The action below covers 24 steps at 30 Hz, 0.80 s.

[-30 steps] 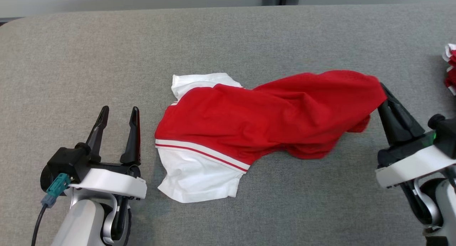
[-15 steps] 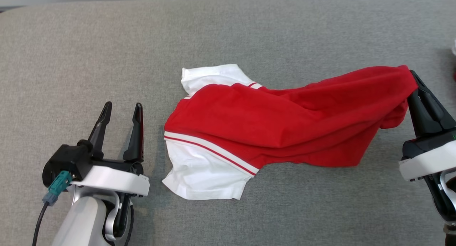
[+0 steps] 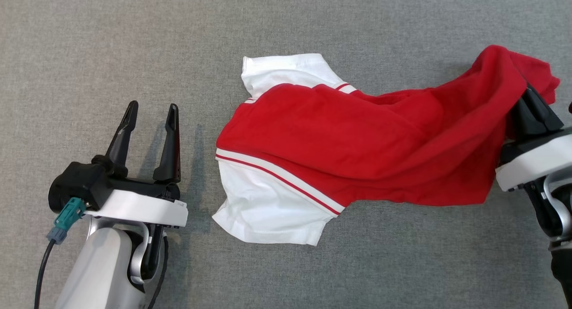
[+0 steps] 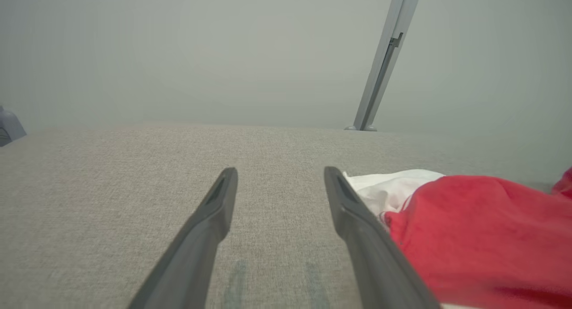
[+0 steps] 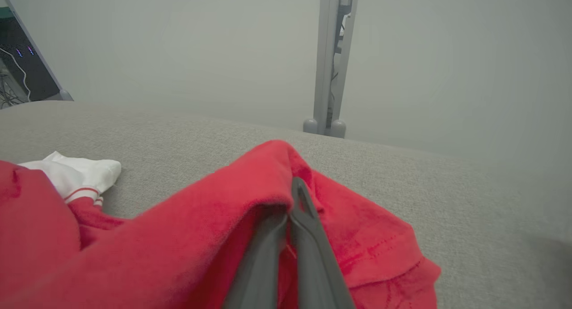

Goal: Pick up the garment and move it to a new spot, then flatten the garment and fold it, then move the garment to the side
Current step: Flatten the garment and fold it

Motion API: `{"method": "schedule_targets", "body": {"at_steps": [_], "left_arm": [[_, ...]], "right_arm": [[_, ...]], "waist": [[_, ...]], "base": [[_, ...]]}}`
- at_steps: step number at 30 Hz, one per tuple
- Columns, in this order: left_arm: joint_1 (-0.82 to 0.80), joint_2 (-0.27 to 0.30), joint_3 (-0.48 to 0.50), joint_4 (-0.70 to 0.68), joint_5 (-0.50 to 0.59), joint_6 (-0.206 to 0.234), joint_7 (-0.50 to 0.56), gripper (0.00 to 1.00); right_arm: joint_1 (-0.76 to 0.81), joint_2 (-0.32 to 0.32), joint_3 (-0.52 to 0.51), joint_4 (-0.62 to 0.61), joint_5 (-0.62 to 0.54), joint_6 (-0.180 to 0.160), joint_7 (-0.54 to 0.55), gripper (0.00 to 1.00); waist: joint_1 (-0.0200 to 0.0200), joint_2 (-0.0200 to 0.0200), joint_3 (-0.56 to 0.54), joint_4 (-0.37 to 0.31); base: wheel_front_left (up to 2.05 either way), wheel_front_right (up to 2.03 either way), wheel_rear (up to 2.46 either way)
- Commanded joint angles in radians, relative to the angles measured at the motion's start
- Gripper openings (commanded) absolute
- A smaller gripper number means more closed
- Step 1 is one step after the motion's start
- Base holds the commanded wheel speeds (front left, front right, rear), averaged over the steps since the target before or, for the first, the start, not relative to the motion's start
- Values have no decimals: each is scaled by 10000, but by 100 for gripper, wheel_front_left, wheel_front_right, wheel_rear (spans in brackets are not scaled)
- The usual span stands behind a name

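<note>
- The grey surface (image 3: 313, 23) carries everything. The step in hand looks like the second one: flattening the garment.
- The garment (image 3: 357, 152), red with white panels and striped trim, lies crumpled mid-surface, its right end lifted and hanging slack.
- The right gripper (image 5: 296, 188) has its fingers clamped together on that red edge. The next move calls for setting that end down, then spreading it flat.
- The left gripper (image 3: 152, 107) sits just left of the garment, fingers apart and empty.
</note>
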Motion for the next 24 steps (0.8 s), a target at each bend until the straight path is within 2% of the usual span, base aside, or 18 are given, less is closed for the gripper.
{"method": "schedule_targets", "body": {"at_steps": [1, 2, 3, 4, 5, 12, 17, 24], "left_arm": [[-246, -18, 38, 9, 89, -62, 0, 100], [-246, -18, 38, 9, 89, -62, 0, 100], [-244, -27, 48, 24, 105, -80, 0, 100], [-230, -31, 67, 40, 107, -78, -1, 100], [-217, -32, 92, 60, 122, -95, -1, 100], [35, -105, 216, 210, 234, -129, -1, 100], [221, -97, 306, 288, 264, -121, -1, 100], [730, -20, 458, 338, 222, 3, -1, 100]], "right_arm": [[-226, -60, 108, 271, 164, -2, -170, 14], [-226, -60, 108, 271, 164, -2, -170, 14], [-358, -68, 192, 446, 195, -2, -273, 45], [-455, -107, 302, 621, 225, -2, -340, 85], [-520, -121, 393, 772, 259, -2, -412, 100], [-282, 81, 582, 1134, 544, -2, -1001, 100], [499, 276, 288, 563, 619, -2, -1318, 100], [1751, 675, -195, -424, 267, -2, -1056, 100]], "waist": [[0, 0, 61, 28], [0, 0, 61, 28], [0, 0, 73, 28], [0, 0, 77, 22], [0, 0, 69, 8], [0, 0, -309, -267], [0, 0, -750, -515], [0, 0, -1475, -908]], "base": [[0, 0, 0], [0, 0, 0], [0, 0, 0], [0, 0, 0], [0, 0, 0], [0, 0, 0], [0, 0, 0], [0, 0, 0]]}}
